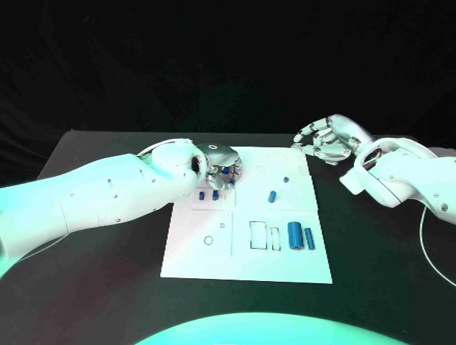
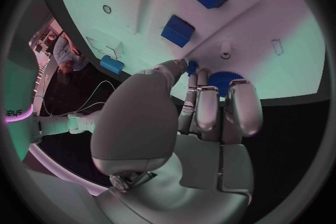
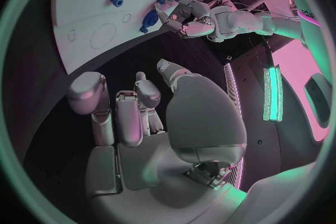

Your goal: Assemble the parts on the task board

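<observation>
White task board on black table, left hand fingers pinching small blue part, right hand fingers curled, empty.

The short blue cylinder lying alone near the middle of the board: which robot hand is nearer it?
Left. The left robot hand hovers over the board's far left part, close beside the short blue cylinder. The right robot hand is off the task board, beyond its far right corner.
</observation>
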You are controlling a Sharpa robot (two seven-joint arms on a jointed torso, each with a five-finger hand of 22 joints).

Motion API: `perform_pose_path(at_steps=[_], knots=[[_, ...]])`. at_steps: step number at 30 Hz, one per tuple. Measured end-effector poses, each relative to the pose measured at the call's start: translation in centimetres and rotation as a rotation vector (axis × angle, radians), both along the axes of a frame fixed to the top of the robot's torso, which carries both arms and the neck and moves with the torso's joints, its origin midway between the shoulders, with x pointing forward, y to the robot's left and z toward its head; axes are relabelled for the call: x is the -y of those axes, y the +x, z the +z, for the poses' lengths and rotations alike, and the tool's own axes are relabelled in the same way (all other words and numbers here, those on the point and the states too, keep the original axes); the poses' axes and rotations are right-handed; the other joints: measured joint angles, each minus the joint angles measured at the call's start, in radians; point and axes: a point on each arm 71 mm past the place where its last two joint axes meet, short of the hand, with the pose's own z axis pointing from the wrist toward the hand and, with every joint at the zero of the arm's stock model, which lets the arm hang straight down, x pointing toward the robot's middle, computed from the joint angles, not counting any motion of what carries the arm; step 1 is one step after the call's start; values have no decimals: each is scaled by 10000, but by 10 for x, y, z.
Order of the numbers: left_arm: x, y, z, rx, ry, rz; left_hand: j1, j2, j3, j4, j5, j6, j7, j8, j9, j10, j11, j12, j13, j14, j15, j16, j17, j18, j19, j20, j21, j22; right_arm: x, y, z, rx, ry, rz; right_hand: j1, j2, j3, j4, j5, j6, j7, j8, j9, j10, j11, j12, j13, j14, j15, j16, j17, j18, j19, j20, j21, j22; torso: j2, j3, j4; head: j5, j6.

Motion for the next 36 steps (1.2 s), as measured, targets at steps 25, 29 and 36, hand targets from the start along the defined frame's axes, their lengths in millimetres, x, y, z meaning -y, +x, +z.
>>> perform_pose_path(at_steps=[25, 29, 36], knots=[[2, 1, 1, -150, 111, 22, 388, 387, 1246, -969, -650, 815, 203, -371, -53, 1133, 31, -449, -277, 125, 202, 144, -13, 2, 123, 199, 352, 365, -1, 0, 0, 2, 8, 21, 0, 0, 0, 0, 0, 0, 0, 0, 0, 0, 0, 0, 19, 0, 0, 0, -2, 0, 0, 0, 0, 19, -7, 0, 10, -24, -64], [0, 0, 0, -151, 11, 41, 269, 339, 1323, -992, -649, 817, 206, -454, -57, 1155, 51, -609, -344, 141, 218, 181, -41, 1, 123, 199, 351, 364, -1, 0, 0, 2, 8, 22, 0, 0, 0, 0, 0, 0, 0, 0, 0, 0, 0, 0, 19, 0, 0, 0, -3, 0, 0, 0, 0, 18, -14, -4, 11, -25, -39], [-10, -2, 7, -114, -354, 181, 111, 282, 1324, -991, -697, 851, 240, -530, -64, 1190, 50, -724, -368, 105, 253, 181, -84, 1, 159, 234, 351, 364, -1, 0, 0, -4, 4, 13, 0, 0, 0, 0, 0, 0, 0, 0, 0, 0, 0, 0, 18, 0, 0, 0, -3, 0, 0, 0, 0, 17, -24, -8, 31, -15, 26]])
